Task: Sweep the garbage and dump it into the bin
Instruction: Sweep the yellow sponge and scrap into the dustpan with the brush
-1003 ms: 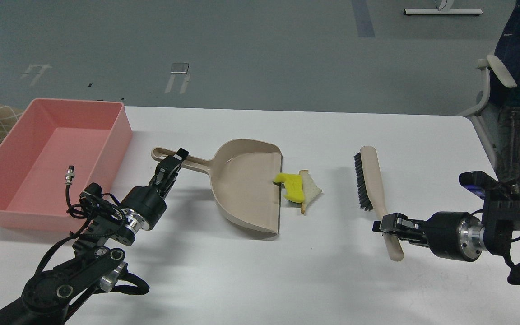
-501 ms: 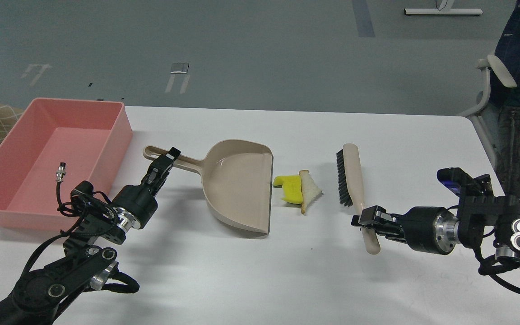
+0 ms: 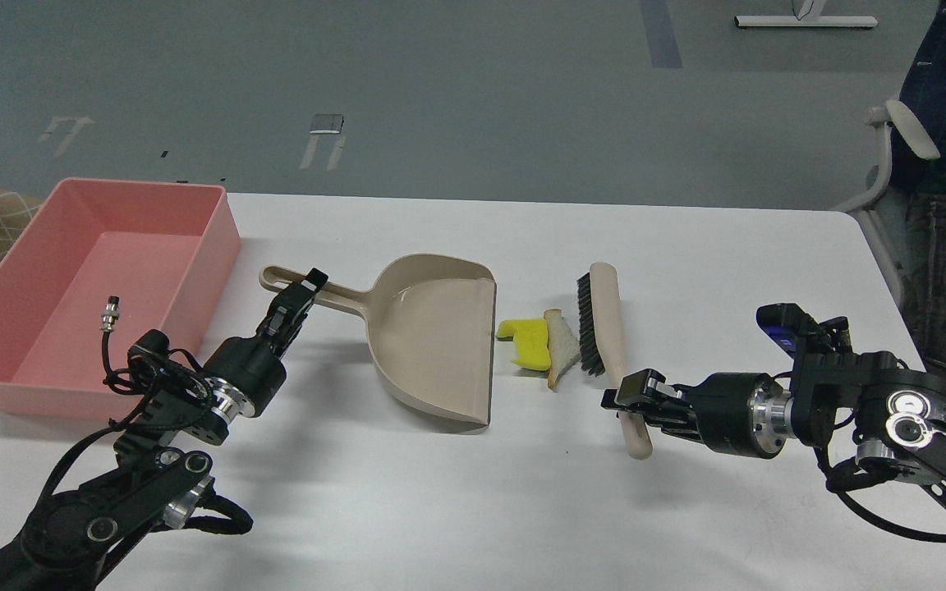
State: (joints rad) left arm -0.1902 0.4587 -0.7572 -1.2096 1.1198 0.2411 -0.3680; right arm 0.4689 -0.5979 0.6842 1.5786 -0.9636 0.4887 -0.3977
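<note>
Right claw (image 3: 633, 400) pinching the brush (image 3: 604, 328) handle, bristles at the garbage (image 3: 540, 345).
Garbage lies on the table (image 3: 686, 246) just left of the bristles, dustpan (image 3: 432, 345) mouth beyond; left claw (image 3: 296, 300) clamps the dustpan handle.

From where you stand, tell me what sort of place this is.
Probably a robotics lab or test room, not a home: a plain white rectangular table on bare grey floor with tape marks, a white-armed office chair at the right, and a staged beige plastic dustpan.
</note>
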